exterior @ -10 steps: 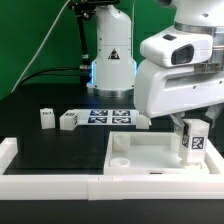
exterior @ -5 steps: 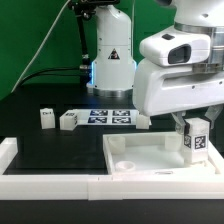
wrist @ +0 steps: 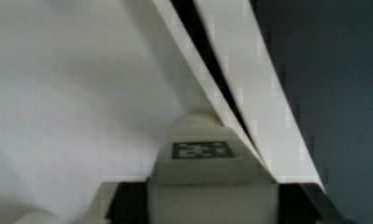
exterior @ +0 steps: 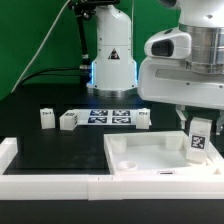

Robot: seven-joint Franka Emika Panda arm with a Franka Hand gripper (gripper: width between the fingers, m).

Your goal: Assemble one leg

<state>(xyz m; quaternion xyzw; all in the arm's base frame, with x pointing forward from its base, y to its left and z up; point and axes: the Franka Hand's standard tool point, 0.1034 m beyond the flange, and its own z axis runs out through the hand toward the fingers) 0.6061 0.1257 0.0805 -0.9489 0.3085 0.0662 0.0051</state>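
**Pincer** (exterior: 200, 124): closed on the leg (exterior: 199, 143), which we hold upright by its upper end at the exterior view's right, tag facing the camera. We cannot tell whether its foot touches the panel (exterior: 150, 152) below.

**Handling, as we judge it:** light, stiff plastic, smooth enough to slip or twist. We would grip the flat sides squarely, above the tag.

**Panel:** shallow and rimmed, with three corner sockets (exterior: 119, 159) visible and unfilled.

**Surface** (exterior: 60, 150), far side: a loose leg (exterior: 46, 118), a second leg (exterior: 68, 121) beside it, the marker board (exterior: 105, 116), and a third leg (exterior: 143, 118) at the board's right end.
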